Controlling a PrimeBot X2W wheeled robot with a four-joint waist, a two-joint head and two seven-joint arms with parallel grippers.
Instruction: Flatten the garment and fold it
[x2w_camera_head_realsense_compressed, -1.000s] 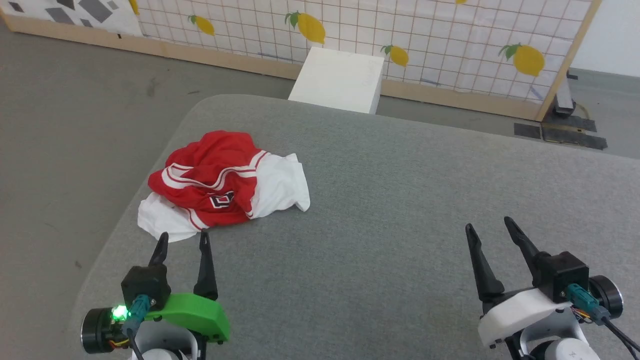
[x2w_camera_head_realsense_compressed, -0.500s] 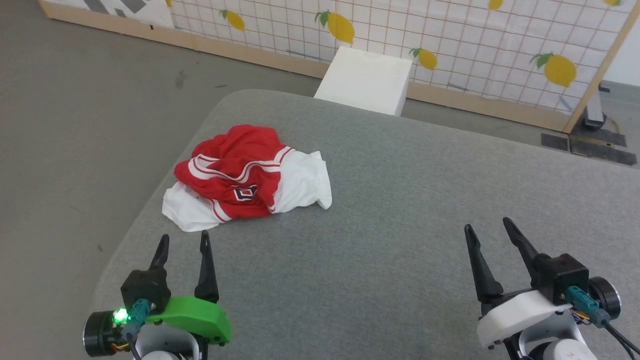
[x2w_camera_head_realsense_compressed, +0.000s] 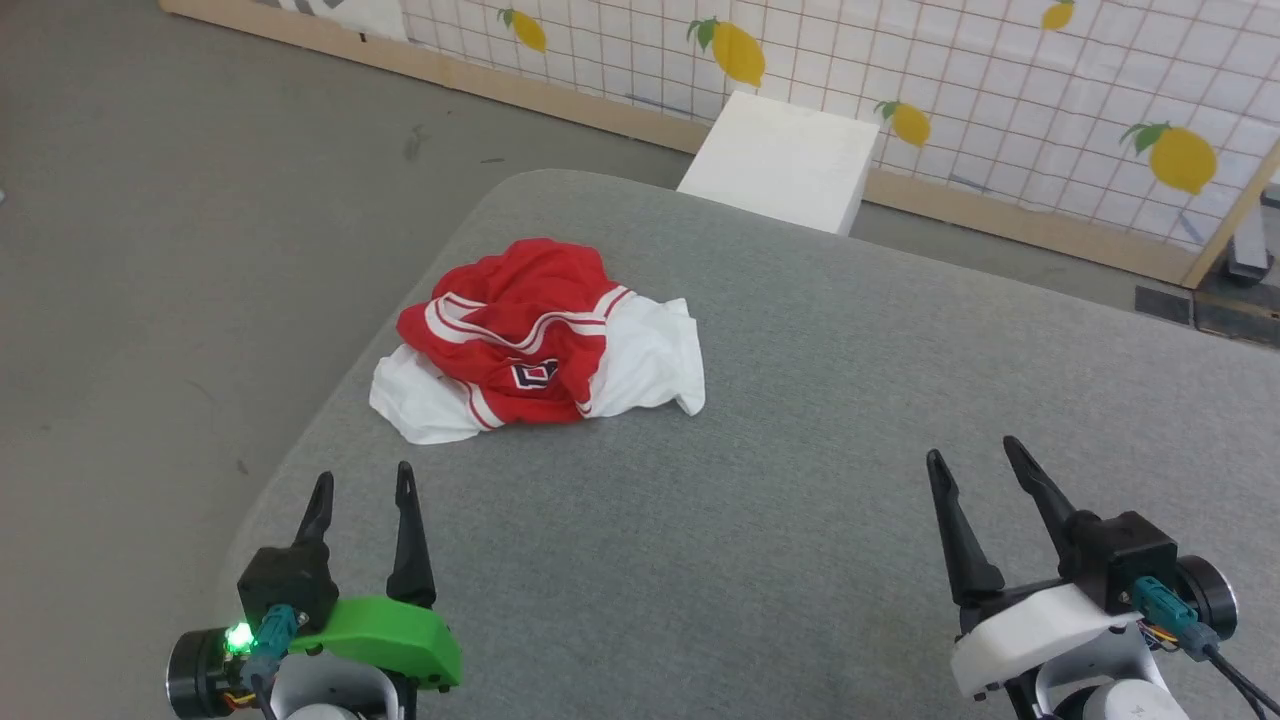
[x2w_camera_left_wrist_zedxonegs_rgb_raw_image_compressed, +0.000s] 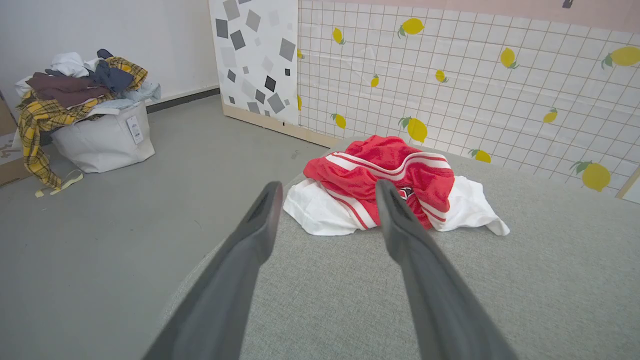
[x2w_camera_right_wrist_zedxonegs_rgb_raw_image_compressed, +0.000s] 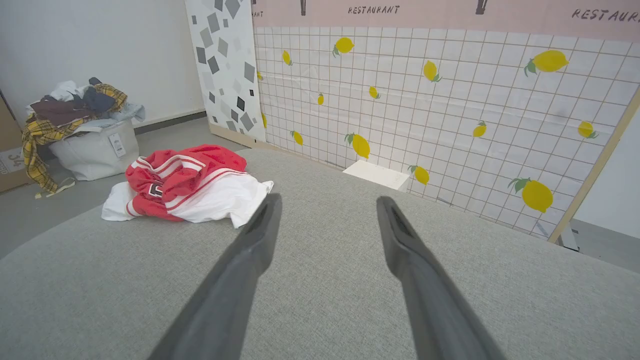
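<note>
On the grey padded surface (x2w_camera_head_realsense_compressed: 800, 480), the garment (x2w_camera_head_realsense_compressed: 535, 340) lies crumpled near its far left edge, ahead of the left pincer (x2w_camera_head_realsense_compressed: 360, 495); the right pincer (x2w_camera_head_realsense_compressed: 975, 470) is well apart. Both pincers gape, empty.

Ahead of the left tool (x2w_camera_head_realsense_compressed: 362, 473), a short stretch of bare grey worktop (x2w_camera_head_realsense_compressed: 800, 480) runs up to the crumpled red-and-white jersey (x2w_camera_head_realsense_compressed: 530, 340), which blocks the way further. Ahead of the right tool (x2w_camera_head_realsense_compressed: 973, 449) the worktop lies open to its far edge, where a white box (x2w_camera_head_realsense_compressed: 780, 160) stands just beyond.
</note>
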